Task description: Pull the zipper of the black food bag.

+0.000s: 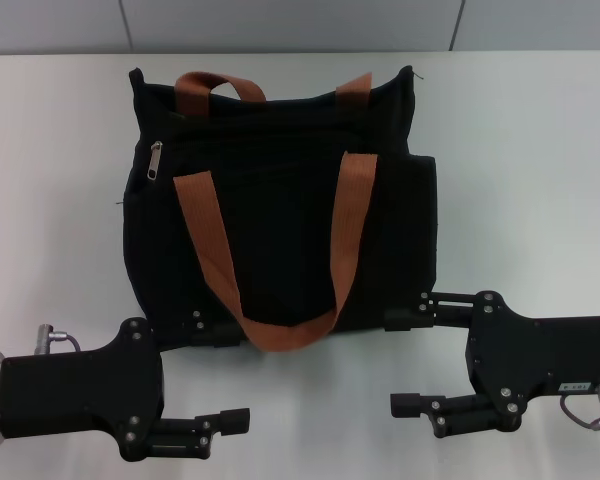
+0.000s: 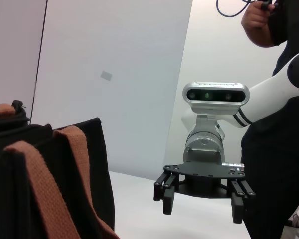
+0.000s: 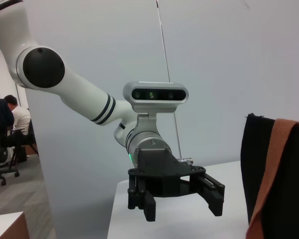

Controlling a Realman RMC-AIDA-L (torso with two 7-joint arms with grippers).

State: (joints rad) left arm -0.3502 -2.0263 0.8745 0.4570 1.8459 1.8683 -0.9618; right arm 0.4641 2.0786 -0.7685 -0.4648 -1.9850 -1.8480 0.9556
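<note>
small silver zipper (image 1: 155, 158) hanging at the upper corner of the black food bag (image 1: 280, 200), on the side of the left arm, well beyond the left gripper (image 1: 208, 378) and farther still from the right gripper (image 1: 410, 360). pull tab pointing down along the bag's face, untouched by either gripper.

black food bag lying on the white surface (image 1: 520, 170), straight ahead of both grippers and between them in line. two rust-brown straps: one looped over the front face (image 1: 208, 240), its bottom curve reaching down to the bag's near edge, the other arching at the far top edge (image 1: 215, 85). boxy shape, with a side panel bulging toward the right arm.

left gripper low by the bag's near corner, fingers spread wide apart and pointing inward toward the right gripper, upper finger (image 1: 202, 325) just at the bag's near edge, lower finger clear of it over bare surface. nothing held.

right gripper opposite, mirroring it, also wide open and empty, upper finger (image 1: 420, 308) right against the bag's near corner, lower finger apart from the bag. contact with the fabric impossible to tell for either.

from the left wrist view, bag (image 2: 45, 179) close by and the right gripper (image 2: 204, 201) across the surface, fingers parted. from the right wrist view, left gripper (image 3: 177, 201) likewise parted, bag edge (image 3: 274, 174) beside it.
</note>
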